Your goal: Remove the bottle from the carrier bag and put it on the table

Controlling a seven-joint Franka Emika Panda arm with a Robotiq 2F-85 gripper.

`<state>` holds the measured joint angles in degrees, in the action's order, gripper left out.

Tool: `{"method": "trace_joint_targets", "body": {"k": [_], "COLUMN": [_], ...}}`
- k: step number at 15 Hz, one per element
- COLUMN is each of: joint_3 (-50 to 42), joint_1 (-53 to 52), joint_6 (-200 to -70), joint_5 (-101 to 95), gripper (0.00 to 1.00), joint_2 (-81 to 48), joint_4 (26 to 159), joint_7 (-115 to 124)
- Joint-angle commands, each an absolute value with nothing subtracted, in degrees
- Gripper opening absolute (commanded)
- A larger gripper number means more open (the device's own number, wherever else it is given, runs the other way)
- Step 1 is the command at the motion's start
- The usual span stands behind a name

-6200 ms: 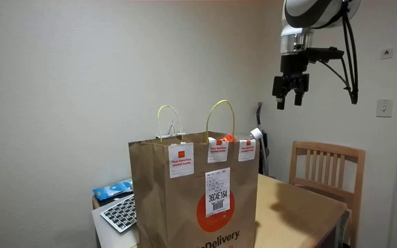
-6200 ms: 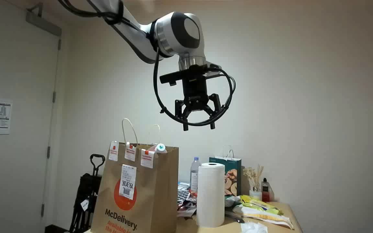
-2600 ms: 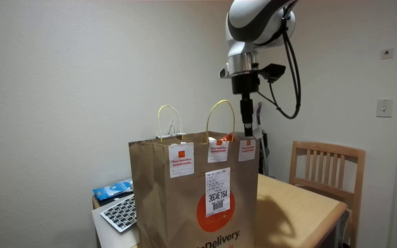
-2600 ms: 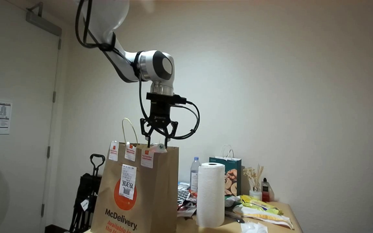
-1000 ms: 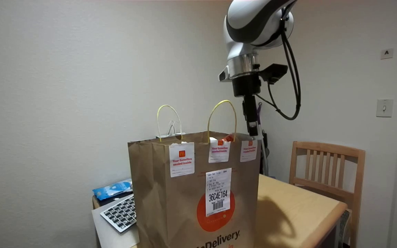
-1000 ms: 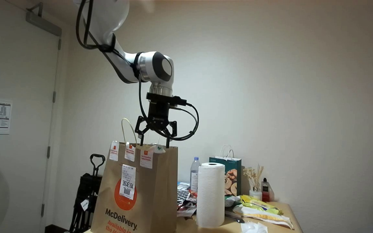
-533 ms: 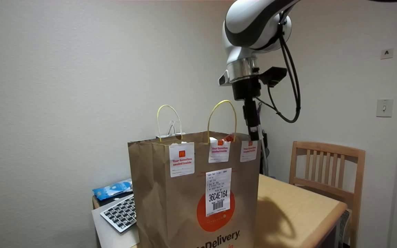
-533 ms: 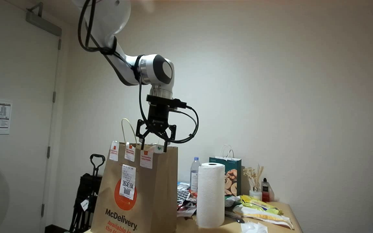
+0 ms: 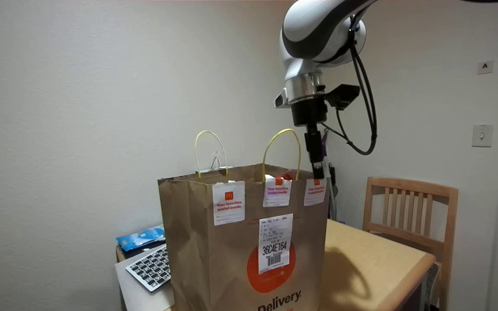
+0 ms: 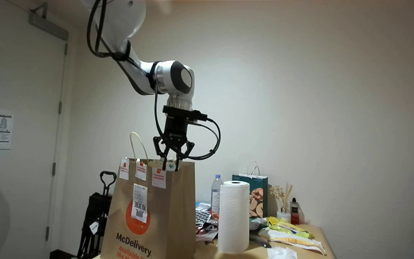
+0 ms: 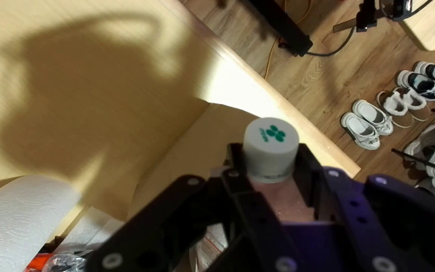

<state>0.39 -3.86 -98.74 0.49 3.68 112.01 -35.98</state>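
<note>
The carrier bag [image 9: 236, 242], tall and brown with paper handles, stands upright on the light wooden table [image 9: 378, 255]. Leaning at a corner of its mouth is the bottle, whose white cap with a green mark [image 11: 270, 147] and pale pinkish neck [image 11: 283, 200] show in the wrist view. Its body is mostly hidden inside the bag. My gripper [image 10: 170, 167] points down at the bag's rim, with one finger on each side of the cap and neck, shut on them. In an exterior view the gripper [image 9: 318, 172] covers the cap.
A bag handle [image 9: 298, 151] loops up close beside the gripper. Beyond the bag are a paper towel roll [image 10: 234, 219], a blue-capped bottle [image 10: 216, 194], a teal bag [image 10: 261, 194] and packets [image 10: 288, 228]. A keyboard [image 9: 150, 268] and a chair [image 9: 409, 216] flank the bag.
My gripper has come down a little from above, and its fingers have drawn together onto the bottle's cap. The bag's top and handles have shifted slightly.
</note>
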Motion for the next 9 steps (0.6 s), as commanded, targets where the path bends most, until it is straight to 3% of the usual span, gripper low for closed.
{"method": "trace_joint_targets", "body": {"k": [1, 9], "joint_3": [0.58, 0.9], "joint_1": [-3.39, -3.57], "joint_6": [-97.86, -99.78], "joint_5": [1.64, 0.24], "gripper": [0.11, 0.11], "joint_2": [3.85, 7.56], "joint_4": [111.82, 109.65], "joint_7": [-36.68, -33.8]}}
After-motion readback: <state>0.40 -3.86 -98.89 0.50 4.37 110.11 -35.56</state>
